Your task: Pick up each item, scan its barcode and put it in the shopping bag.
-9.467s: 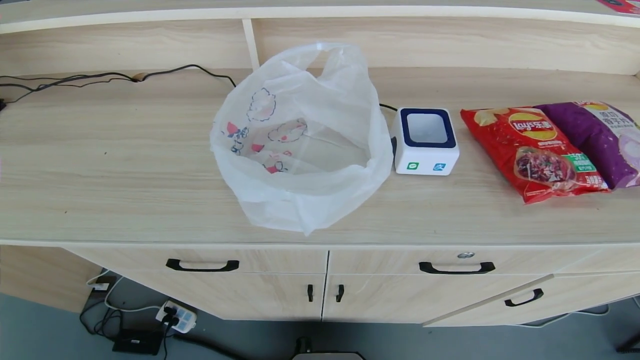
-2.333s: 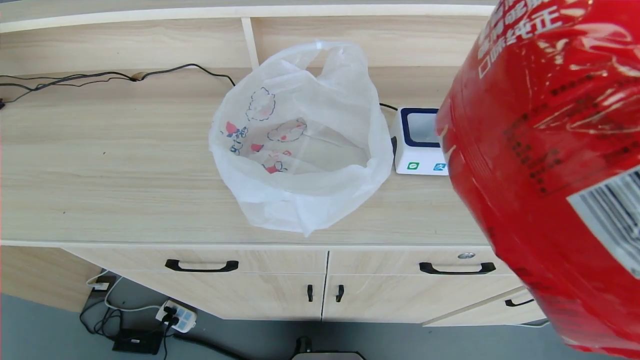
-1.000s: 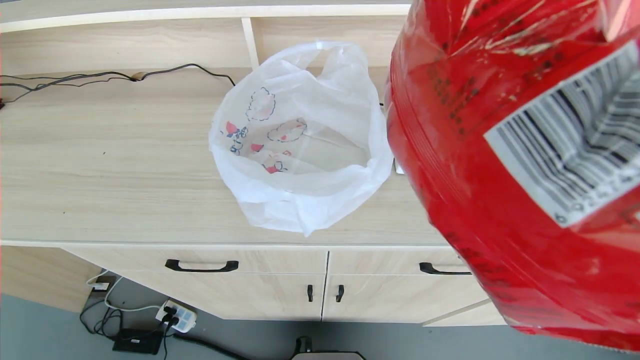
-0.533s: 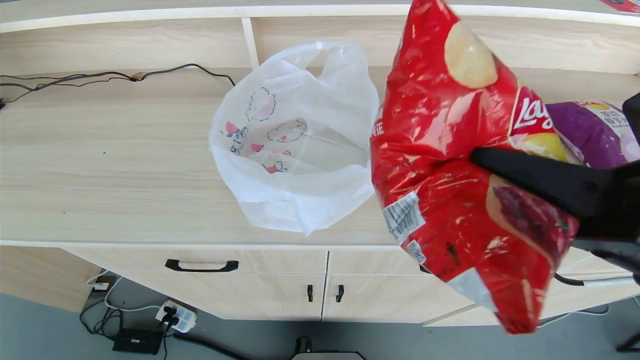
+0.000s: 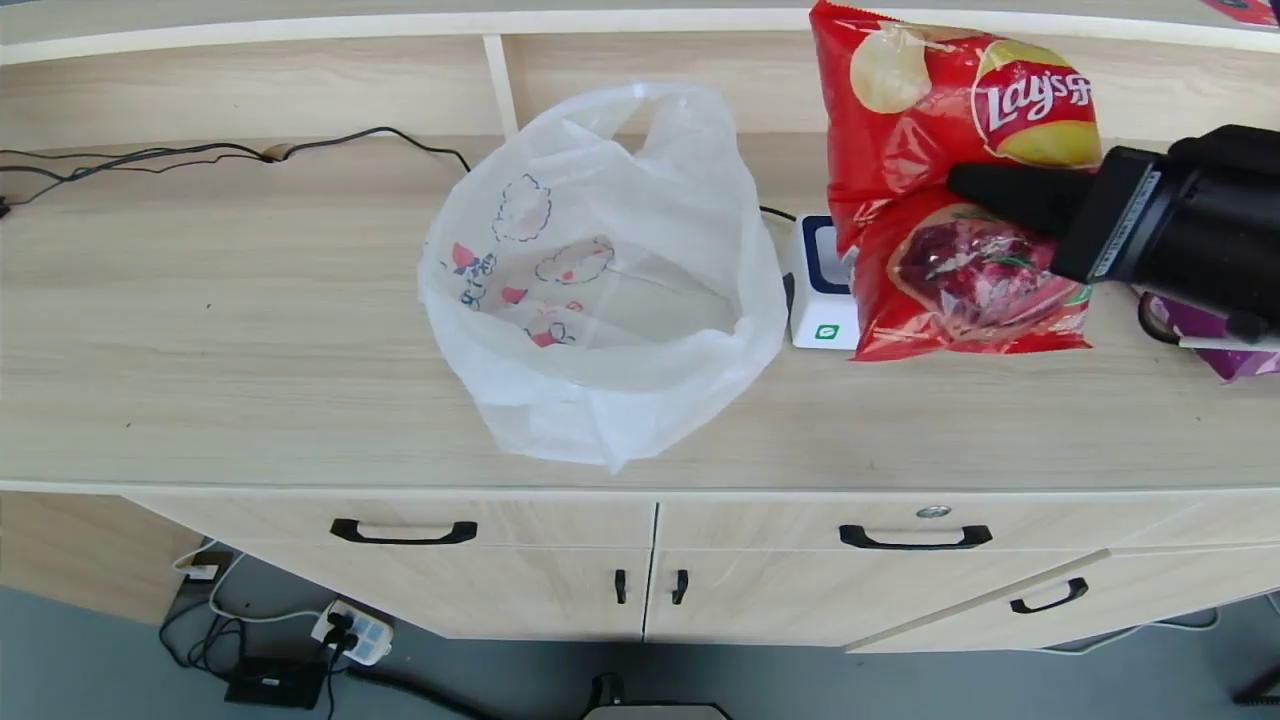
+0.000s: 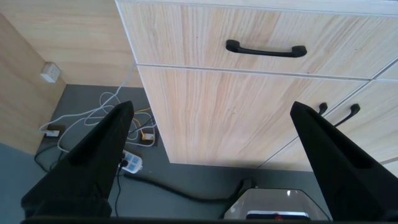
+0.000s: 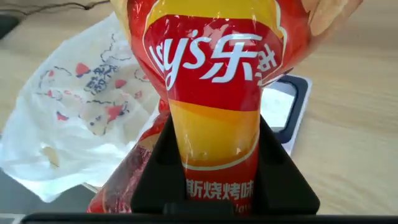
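Observation:
My right gripper [image 5: 955, 182] is shut on the red chip bag [image 5: 950, 190], holding it upright over the white barcode scanner [image 5: 822, 290], which it partly hides. In the right wrist view the red chip bag [image 7: 217, 93] sits pinched between the black fingers [image 7: 283, 174], with the scanner [image 7: 283, 106] and shopping bag [image 7: 81, 118] beyond. The white shopping bag [image 5: 600, 270] stands open to the left of the scanner. A purple chip bag [image 5: 1235, 345] lies at the counter's far right, mostly behind my arm. My left gripper [image 6: 214, 162] hangs open low, facing the cabinet drawers.
A black cable [image 5: 200, 155] runs along the back left of the wooden counter [image 5: 200, 330]. A shelf wall with a divider [image 5: 500, 90] rises behind the shopping bag. Drawers with black handles [image 5: 405, 532] sit below; a power strip [image 5: 350, 632] lies on the floor.
The right gripper lifted the red chip bag off the counter, swung it close past the camera, then carried it back and down, turning it upright over the scanner.

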Controlling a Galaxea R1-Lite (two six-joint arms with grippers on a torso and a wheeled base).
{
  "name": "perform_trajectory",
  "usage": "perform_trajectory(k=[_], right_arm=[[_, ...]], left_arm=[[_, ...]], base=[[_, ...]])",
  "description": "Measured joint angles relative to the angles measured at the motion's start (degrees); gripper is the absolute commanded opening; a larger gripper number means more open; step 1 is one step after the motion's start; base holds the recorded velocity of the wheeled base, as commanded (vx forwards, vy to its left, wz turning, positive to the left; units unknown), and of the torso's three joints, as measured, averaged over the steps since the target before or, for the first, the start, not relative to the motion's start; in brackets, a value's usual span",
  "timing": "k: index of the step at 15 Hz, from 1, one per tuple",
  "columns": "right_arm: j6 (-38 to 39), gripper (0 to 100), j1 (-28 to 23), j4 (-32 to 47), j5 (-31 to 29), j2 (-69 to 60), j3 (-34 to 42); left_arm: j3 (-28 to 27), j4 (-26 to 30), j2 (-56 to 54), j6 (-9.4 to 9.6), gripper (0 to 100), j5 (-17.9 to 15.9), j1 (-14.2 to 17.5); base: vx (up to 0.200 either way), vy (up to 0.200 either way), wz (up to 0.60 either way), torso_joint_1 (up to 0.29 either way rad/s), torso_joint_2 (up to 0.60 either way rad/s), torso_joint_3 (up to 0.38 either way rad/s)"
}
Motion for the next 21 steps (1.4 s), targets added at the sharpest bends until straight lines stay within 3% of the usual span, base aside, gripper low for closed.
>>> perform_trajectory(k=[4, 8, 16, 21], right_arm=[[-17.64, 0, -1.83, 0.62, -1.67, 5.16, -4.68], [-25.59, 0, -3.73, -0.23, -2.44, 9.37, -9.84], [-27.50, 0, -8.44, -1.29, -1.56, 11.12, -10.12], [-22.65, 0, -6.67, -0.63, -1.27, 6.92, -8.16]], left_arm=[[0.00, 0.00, 0.00, 0.02, 100, 0.00, 0.00], [0.00, -0.01, 0.00, -0.07, 100, 0.00, 0.00], [0.00, 0.00, 0.00, -0.09, 100, 0.00, 0.00], [0.00, -0.01, 0.00, -0.11, 100, 0.00, 0.04]], base=[[0.000, 0.000, 0.00, 0.000, 0.00, 0.000], [0.000, 0.000, 0.00, 0.000, 0.00, 0.000], [0.000, 0.000, 0.00, 0.000, 0.00, 0.000], [0.000, 0.000, 0.00, 0.000, 0.00, 0.000]])
